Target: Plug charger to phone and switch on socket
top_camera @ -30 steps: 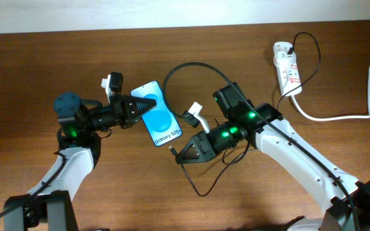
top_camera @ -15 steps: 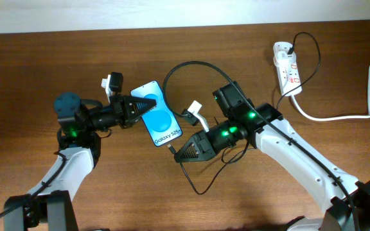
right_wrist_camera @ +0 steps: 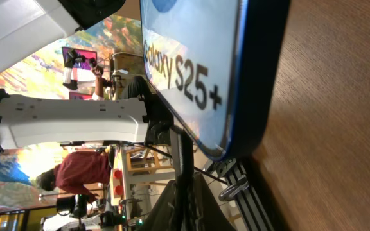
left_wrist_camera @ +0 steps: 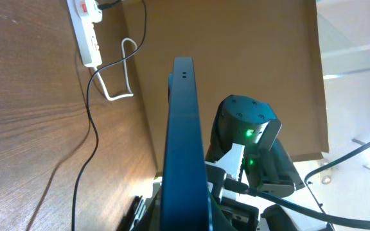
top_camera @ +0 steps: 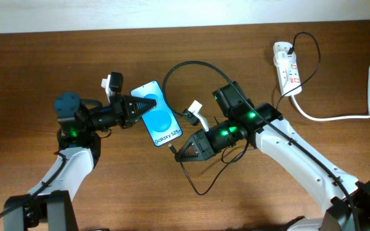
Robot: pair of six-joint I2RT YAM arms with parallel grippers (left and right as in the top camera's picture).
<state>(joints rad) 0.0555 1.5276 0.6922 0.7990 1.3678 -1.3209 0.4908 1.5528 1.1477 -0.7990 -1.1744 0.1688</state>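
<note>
Overhead, left gripper (top_camera: 151, 102) clamps phone (top_camera: 164, 123); right gripper (top_camera: 178, 155) holds charger (top_camera: 188, 63) beside it.

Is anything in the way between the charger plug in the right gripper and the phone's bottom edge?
Nothing visible: the right gripper holds the charger tip close to the phone's bottom edge, no object between.

This looks like a robotics lab or demo room, not a home. A left arm (top_camera: 76, 160) and a right arm (top_camera: 300, 154) stand at a wood-grain worktop (top_camera: 172, 205). Beyond it, the right wrist view catches a wall painted in bright colours (right_wrist_camera: 117, 32), a lit screen (right_wrist_camera: 76, 58), a person in a red shirt (right_wrist_camera: 76, 173) and pale metal frames with red knobs (right_wrist_camera: 115, 181) (too blurred to tell their kind). The left wrist view shows a plain brown panel (left_wrist_camera: 249, 51).
</note>
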